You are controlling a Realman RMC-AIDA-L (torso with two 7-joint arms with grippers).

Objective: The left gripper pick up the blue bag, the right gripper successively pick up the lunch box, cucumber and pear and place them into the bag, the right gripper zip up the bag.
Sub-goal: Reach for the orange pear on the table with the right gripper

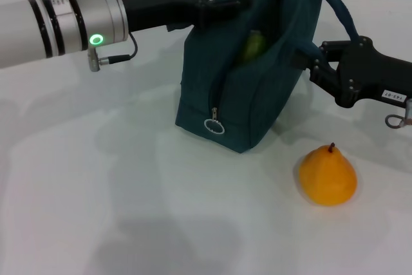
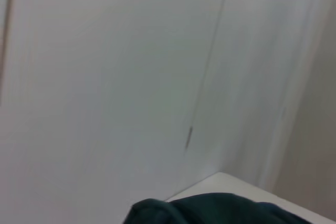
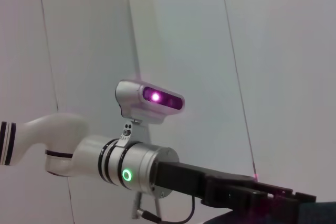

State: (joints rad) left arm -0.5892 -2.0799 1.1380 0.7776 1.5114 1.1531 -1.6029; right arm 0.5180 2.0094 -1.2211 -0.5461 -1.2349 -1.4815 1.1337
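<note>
The blue bag (image 1: pixel 257 88) stands upright in the middle of the white table, its top open. My left gripper (image 1: pixel 220 4), with the green light on its silver wrist, is open at the bag's top edge at the far left. It also shows in the right wrist view (image 3: pixel 262 196). The cucumber (image 1: pixel 253 46) shows as a green end inside the bag's opening. My right gripper (image 1: pixel 304 56) is against the bag's upper right side. The pear (image 1: pixel 327 176) lies on the table in front of the bag, to the right. The lunch box is hidden.
The bag's zipper ring pull (image 1: pixel 214 125) hangs at its front corner. A loop handle (image 1: pixel 341 11) arches over the right gripper. The left wrist view shows bag fabric (image 2: pixel 220 208) and a wall. The robot's left wrist camera (image 3: pixel 149 98) shows in the right wrist view.
</note>
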